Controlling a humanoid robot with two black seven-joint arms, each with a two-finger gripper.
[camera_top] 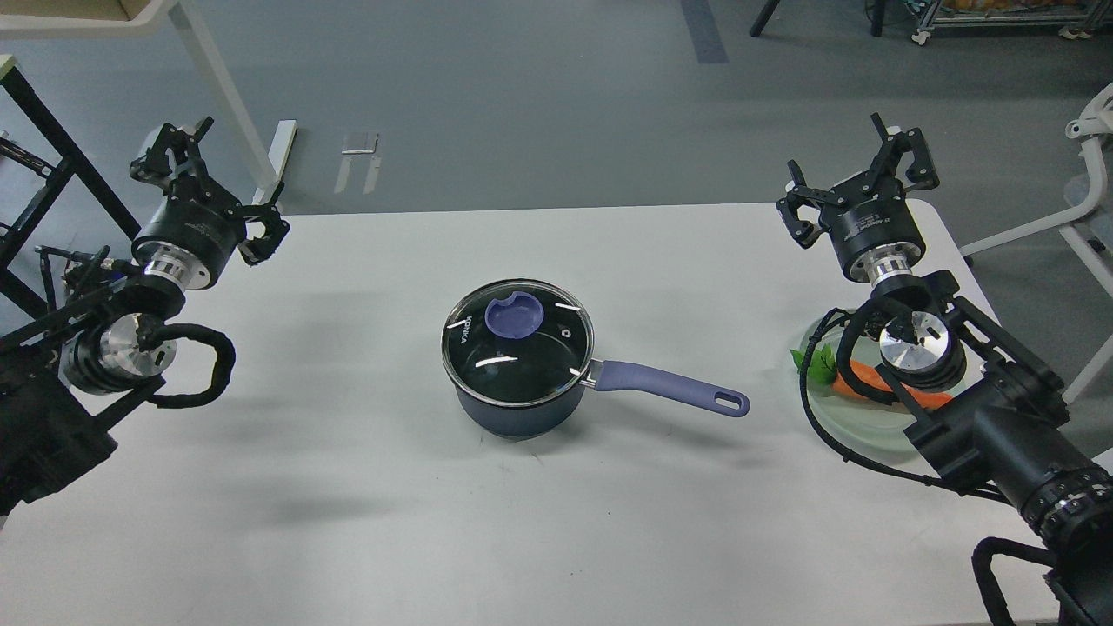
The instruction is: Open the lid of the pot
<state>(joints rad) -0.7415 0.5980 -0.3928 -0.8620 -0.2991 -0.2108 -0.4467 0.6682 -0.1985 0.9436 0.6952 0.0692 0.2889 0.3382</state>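
Both grippers (217, 187) (856, 178) raised, seemingly open; lid (518, 341) on pot (513, 413).

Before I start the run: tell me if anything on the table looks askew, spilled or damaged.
Nothing stands out. The lid sits level on the pot, which stands upright. No spill shows on the table.

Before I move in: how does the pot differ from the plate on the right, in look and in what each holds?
The pot is dark blue and deep, with a long purple handle; the plate is pale green, shallow and handleless. The pot is closed by its glass lid; the plate lies uncovered, holding a carrot. The pot stands in full view at mid-table; the plate is partly hidden behind the right arm. Both are round and rest on the white table.
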